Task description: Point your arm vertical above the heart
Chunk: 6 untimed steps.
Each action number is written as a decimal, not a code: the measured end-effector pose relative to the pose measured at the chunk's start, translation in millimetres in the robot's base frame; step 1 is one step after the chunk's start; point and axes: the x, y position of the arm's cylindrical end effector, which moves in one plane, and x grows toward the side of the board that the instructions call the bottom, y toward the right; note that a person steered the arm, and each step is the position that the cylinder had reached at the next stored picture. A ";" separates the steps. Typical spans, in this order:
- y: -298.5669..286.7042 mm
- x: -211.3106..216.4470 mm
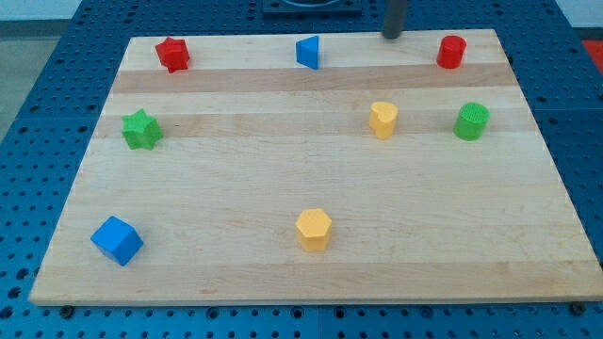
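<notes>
The yellow heart [382, 120] sits on the wooden board [236, 188], right of centre in its upper half. My tip [392, 37] is at the board's top edge, almost straight up the view from the heart and well apart from it. The tip stands between the blue triangle [308, 51] on its left and the red cylinder [451, 51] on its right, touching neither.
A green cylinder [471, 121] is right of the heart. A red star [172, 54] is at the top left, a green star [141, 129] at the left, a blue cube [117, 239] at the bottom left, and a yellow hexagon [314, 229] at the bottom centre.
</notes>
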 end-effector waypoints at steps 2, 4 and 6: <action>-37.4 0.5; -37.4 0.5; -46.7 0.5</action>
